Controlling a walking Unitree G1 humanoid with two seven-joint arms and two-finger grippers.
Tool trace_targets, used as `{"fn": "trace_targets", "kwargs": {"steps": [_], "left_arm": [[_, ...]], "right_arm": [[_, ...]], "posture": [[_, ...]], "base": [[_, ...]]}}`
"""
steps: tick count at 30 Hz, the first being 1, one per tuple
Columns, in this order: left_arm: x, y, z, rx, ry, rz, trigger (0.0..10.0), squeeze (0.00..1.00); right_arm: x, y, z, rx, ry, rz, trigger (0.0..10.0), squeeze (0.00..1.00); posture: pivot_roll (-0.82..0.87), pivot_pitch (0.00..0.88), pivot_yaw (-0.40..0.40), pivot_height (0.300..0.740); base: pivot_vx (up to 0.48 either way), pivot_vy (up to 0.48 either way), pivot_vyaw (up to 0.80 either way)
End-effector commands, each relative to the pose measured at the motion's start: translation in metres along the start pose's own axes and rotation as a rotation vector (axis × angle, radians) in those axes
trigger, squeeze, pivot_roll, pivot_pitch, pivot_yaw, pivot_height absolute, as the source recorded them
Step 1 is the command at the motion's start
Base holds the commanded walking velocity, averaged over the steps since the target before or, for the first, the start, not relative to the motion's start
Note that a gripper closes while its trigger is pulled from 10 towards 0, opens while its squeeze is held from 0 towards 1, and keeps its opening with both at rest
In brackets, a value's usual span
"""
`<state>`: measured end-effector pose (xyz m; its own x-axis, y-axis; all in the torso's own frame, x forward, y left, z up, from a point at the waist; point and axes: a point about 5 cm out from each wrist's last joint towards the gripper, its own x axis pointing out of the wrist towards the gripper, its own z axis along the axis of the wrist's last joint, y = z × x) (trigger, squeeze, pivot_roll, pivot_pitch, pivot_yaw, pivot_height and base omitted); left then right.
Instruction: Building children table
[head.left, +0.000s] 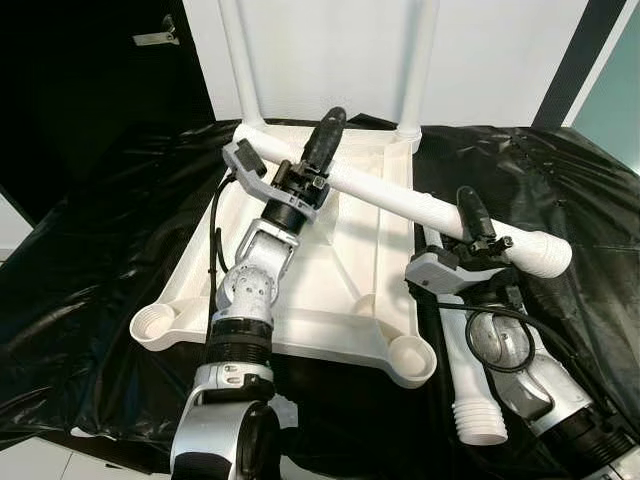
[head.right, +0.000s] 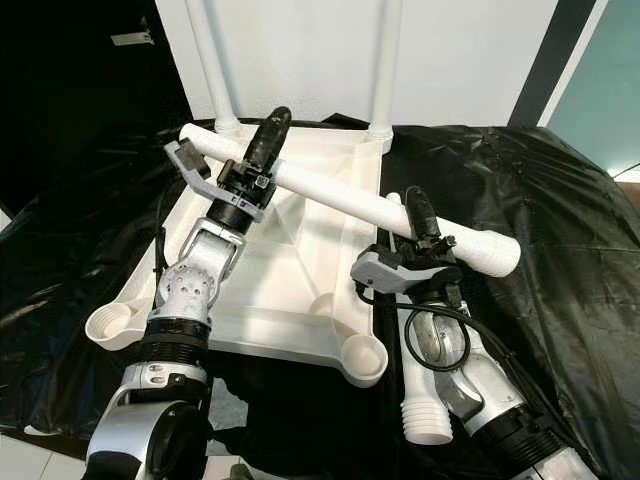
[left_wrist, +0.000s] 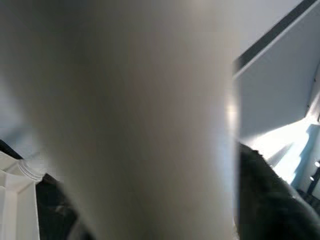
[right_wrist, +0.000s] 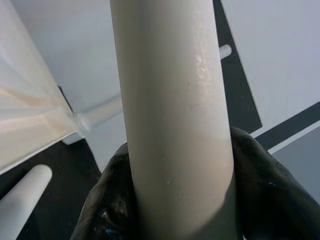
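Observation:
A white children's tabletop (head.left: 330, 290) lies upside down on a black plastic sheet (head.left: 100, 250). Two white legs (head.left: 240, 60) (head.left: 418, 60) stand upright in its far corners. A third long white leg (head.left: 400, 195) is held slanted above the tabletop. My left gripper (head.left: 325, 150) is shut on it near its far left end, and my right gripper (head.left: 478, 225) is shut on it near its wide right end. In the right wrist view the leg (right_wrist: 175, 125) runs between black fingers (right_wrist: 255, 170). The left wrist view has the leg (left_wrist: 140, 120) as a close blur.
A fourth white leg (head.left: 470, 400) lies on the sheet beside my right arm. The tabletop's two near corners hold open round sockets (head.left: 155, 322) (head.left: 412, 357). A white wall stands behind, with a black door at far left.

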<state>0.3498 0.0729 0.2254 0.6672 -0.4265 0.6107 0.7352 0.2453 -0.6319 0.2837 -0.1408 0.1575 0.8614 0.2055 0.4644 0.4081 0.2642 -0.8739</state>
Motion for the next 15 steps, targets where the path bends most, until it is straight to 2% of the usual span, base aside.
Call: {"fn": "trace_targets", "kwargs": {"steps": [1,2,4,5,6,7,8,10,13,14,15], "left_arm": [[0.009,-0.015,0.0,-0.008,0.005,-0.101,0.0,0.0],[0.008,-0.014,-0.001,-0.009,0.003,-0.103,0.0,0.0],[0.008,-0.014,-0.001,-0.01,0.002,-0.105,0.0,0.0],[0.008,-0.014,-0.001,-0.012,0.001,-0.109,0.0,0.0],[0.008,-0.014,-0.001,-0.01,0.001,-0.113,0.0,0.0],[0.008,-0.014,-0.001,-0.009,0.002,-0.115,0.0,0.0],[0.008,-0.015,-0.003,0.001,0.008,-0.121,0.0,0.0],[0.008,-0.015,-0.004,0.01,0.014,-0.127,0.0,0.0],[0.008,-0.016,-0.004,0.01,0.014,-0.128,0.0,0.0],[0.008,-0.016,-0.004,0.009,0.013,-0.128,0.0,0.0],[0.008,-0.016,-0.004,0.009,0.012,-0.128,0.0,0.0]], "right_arm": [[-0.013,0.02,0.007,-0.023,-0.063,0.107,0.0,0.0],[-0.011,0.02,0.005,0.008,-0.032,0.115,10.0,0.0],[-0.009,0.02,0.004,0.028,-0.012,0.118,10.0,0.0],[-0.006,0.019,0.003,0.081,0.024,0.123,10.0,0.0],[-0.003,0.017,0.004,0.15,0.059,0.133,10.0,0.15],[0.0,0.016,0.004,0.198,0.079,0.139,10.0,0.15],[0.004,0.011,0.005,0.267,0.109,0.148,10.0,1.0],[0.009,0.007,0.007,0.355,0.155,0.166,10.0,1.0],[0.01,0.006,0.007,0.388,0.174,0.176,10.0,1.0],[0.014,0.002,0.005,0.514,0.263,0.235,10.0,0.65],[0.016,0.0,0.004,0.566,0.291,0.256,10.0,0.65]], "posture": [[-0.06,0.0,0.023,0.74],[-0.06,0.0,0.022,0.74],[-0.06,0.0,0.023,0.74],[-0.07,0.0,0.024,0.74],[-0.07,0.0,0.023,0.74],[-0.07,0.0,0.023,0.74],[-0.07,0.0,0.022,0.74],[-0.07,0.0,0.023,0.74],[-0.07,0.0,0.023,0.74],[-0.07,0.0,0.022,0.74],[-0.07,0.0,0.022,0.74]], "base": [[0.0,0.0,0.0],[0.0,0.0,0.0],[0.0,0.0,0.0],[0.0,0.0,0.0],[0.0,0.0,0.0],[0.0,0.0,0.0],[0.0,0.0,0.0],[0.0,0.0,0.0],[0.0,0.0,0.0],[0.0,0.0,0.0],[0.0,0.0,0.0]]}}
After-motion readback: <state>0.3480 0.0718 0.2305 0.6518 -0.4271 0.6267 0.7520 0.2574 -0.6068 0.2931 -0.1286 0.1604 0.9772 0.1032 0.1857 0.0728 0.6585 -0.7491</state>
